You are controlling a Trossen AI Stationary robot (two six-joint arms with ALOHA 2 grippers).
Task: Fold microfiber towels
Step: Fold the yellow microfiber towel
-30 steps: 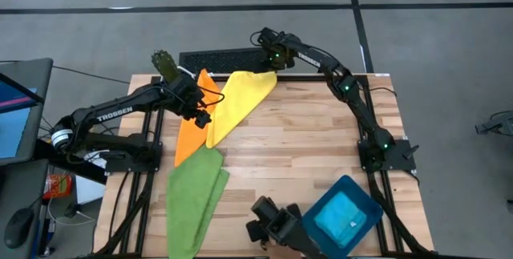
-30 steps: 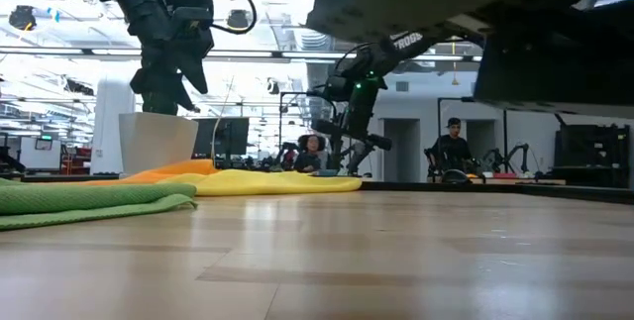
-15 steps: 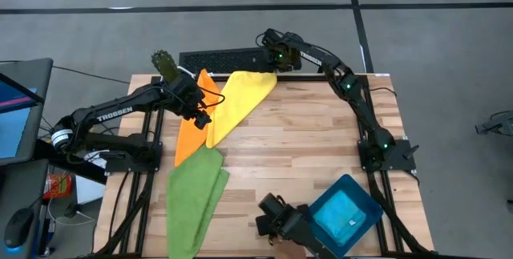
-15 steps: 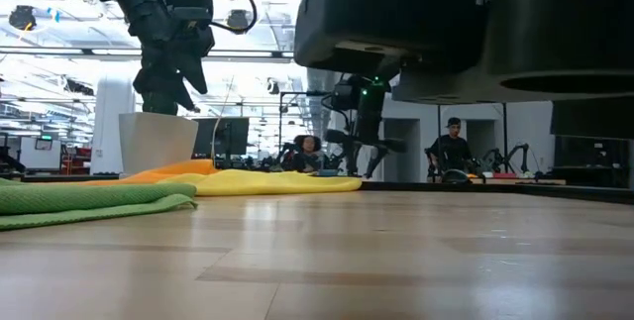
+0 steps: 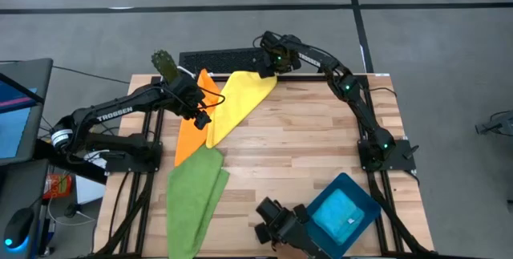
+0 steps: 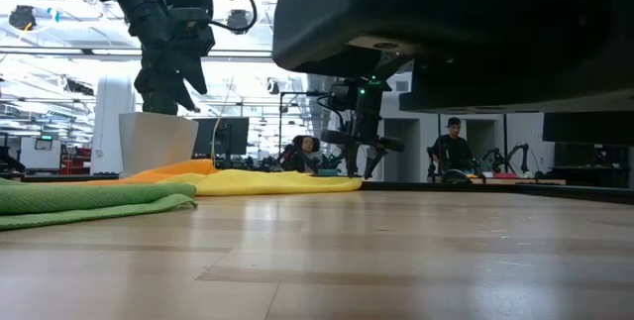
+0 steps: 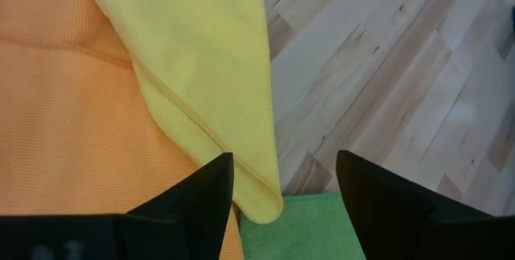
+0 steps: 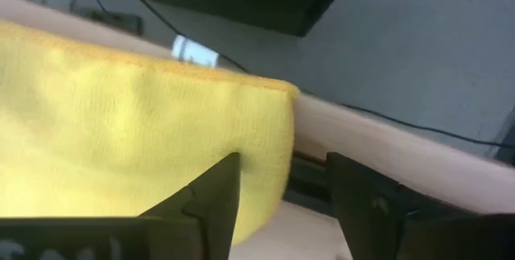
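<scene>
Even, bright overhead light fills the scene; the wooden table (image 5: 321, 139) shows soft sheen and only faint shadows. In the low view, ceiling strip lights glow and a large dark blurred shape looms close to the lens. Just beyond the right gripper (image 8: 282, 191), the yellow towel (image 8: 121, 131) looks soft and unfocused.

Your two arms are matte black, the left arm (image 5: 112, 117) lettered TROSSEN in white, the right arm (image 5: 353, 91) showing small green lights at its joints.
</scene>
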